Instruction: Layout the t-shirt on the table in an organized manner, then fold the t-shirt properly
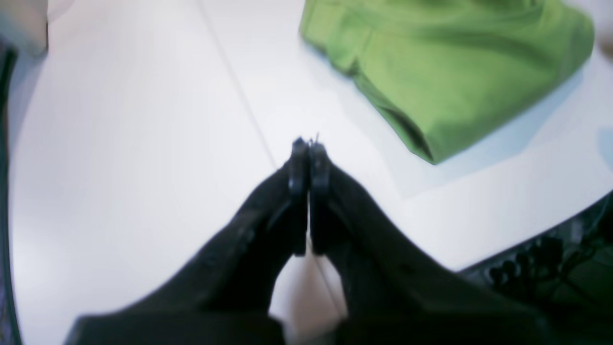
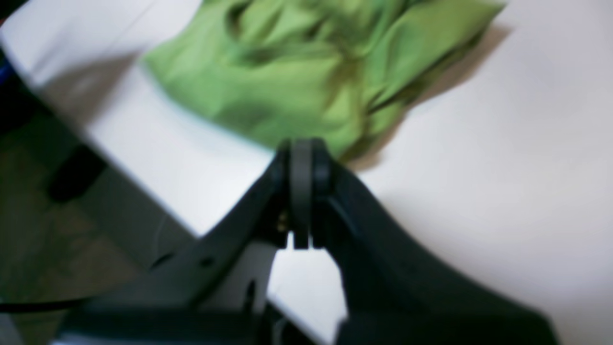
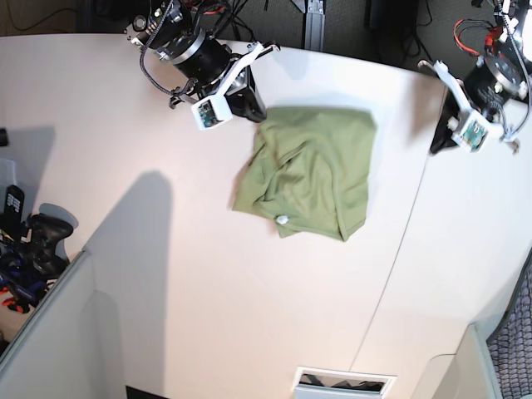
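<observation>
Green t-shirt (image 3: 307, 170) shows a small white label (image 3: 283, 220) (unreadable); both pincers closed, empty

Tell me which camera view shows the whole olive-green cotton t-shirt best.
The base view: the crumpled olive-green cotton t-shirt lies entirely in frame on the white table, its small white label visible. The left wrist view catches only a smoother corner; the right wrist view shows a blurred, rumpled part.

Looks like a robotics lab setup

Big white table (image 3: 208, 316) with two arms reaching in over its far edge, loose cables (image 3: 266, 10) along the top of the frame, and a game controller (image 3: 41, 237) sitting at the left edge.
</observation>
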{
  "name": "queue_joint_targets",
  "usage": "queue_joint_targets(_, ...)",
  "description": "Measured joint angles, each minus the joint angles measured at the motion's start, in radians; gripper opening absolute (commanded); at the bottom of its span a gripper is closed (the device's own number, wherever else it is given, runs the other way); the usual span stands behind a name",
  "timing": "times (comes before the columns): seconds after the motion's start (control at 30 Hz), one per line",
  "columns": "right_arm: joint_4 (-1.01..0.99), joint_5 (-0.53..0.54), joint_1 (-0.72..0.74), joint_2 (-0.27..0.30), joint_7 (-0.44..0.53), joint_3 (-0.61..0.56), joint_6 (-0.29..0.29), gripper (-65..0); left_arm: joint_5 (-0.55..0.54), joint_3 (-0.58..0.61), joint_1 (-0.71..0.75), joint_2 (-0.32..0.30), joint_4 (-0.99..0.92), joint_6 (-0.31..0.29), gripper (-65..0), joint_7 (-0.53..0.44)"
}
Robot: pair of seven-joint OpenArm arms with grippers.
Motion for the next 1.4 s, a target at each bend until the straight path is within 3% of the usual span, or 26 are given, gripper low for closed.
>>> queue_joint_targets(0.23, 0.077, 0.048, -0.248, 0.070, -0.015, -0.001, 0.002, -65.0, -0.070, -0.158, 0.284, 0.000, 0.029, 0.002, -65.0, 0.030)
queue_joint_targets(0.4, 0.067, 0.073, -0.406, 0.148, -0.022, -0.002, 0.005, -65.0, -0.072, -0.164, 0.439, -0.001, 0.001, -0.008, -65.0, 0.056)
queue_joint_targets(0.53, -0.036, 0.077, -0.489, 0.189, 0.005, -0.002, 0.006, -65.0, -0.056, -0.154, 0.465, 0.000, -0.183, -0.008, -65.0, 0.053)
queue_joint_targets(0.7, -0.338, 0.078, -0.453, 0.187, 0.013, -0.003, 0.003, -65.0, -0.052, -0.133, 0.344, 0.001, -0.546, -0.016, -65.0, 0.080)
queue_joint_targets(0.87, -0.688, 0.076, -0.276, 0.186, -0.002, -0.004, 0.000, -65.0, -0.052, -0.068, 0.151, 0.009, -0.927, -0.016, -65.0, 0.118)
queue_joint_targets(0.97, -0.882, 0.076, -0.142, 0.185, -0.061, -0.004, -0.007, -65.0, -0.053, 0.008, 0.000, 0.010, -1.131, -0.017, -65.0, 0.130)
queue_joint_targets(1.07, -1.042, 0.078, -0.024, 0.178, -0.117, -0.004, -0.009, -65.0, -0.055, 0.128, -0.169, 0.016, -1.320, -0.015, -65.0, 0.110)
queue_joint_targets(1.2, -1.192, 0.080, 0.076, 0.174, -0.139, -0.005, -0.010, -65.0, -0.058, 0.335, -0.347, 0.065, -1.529, -0.007, -65.0, 0.001)
queue_joint_targets(1.3, -1.229, -0.003, 0.112, 0.159, -0.132, -0.004, -0.016, -65.0, -0.059, 0.502, -0.414, 0.120, -1.615, -0.008, -65.0, -0.074)
queue_joint_targets(1.4, -1.228, -0.038, 0.112, 0.140, -0.126, -0.004, -0.017, -65.0, -0.056, 0.625, -0.437, 0.148, -1.626, -0.010, -65.0, -0.078)
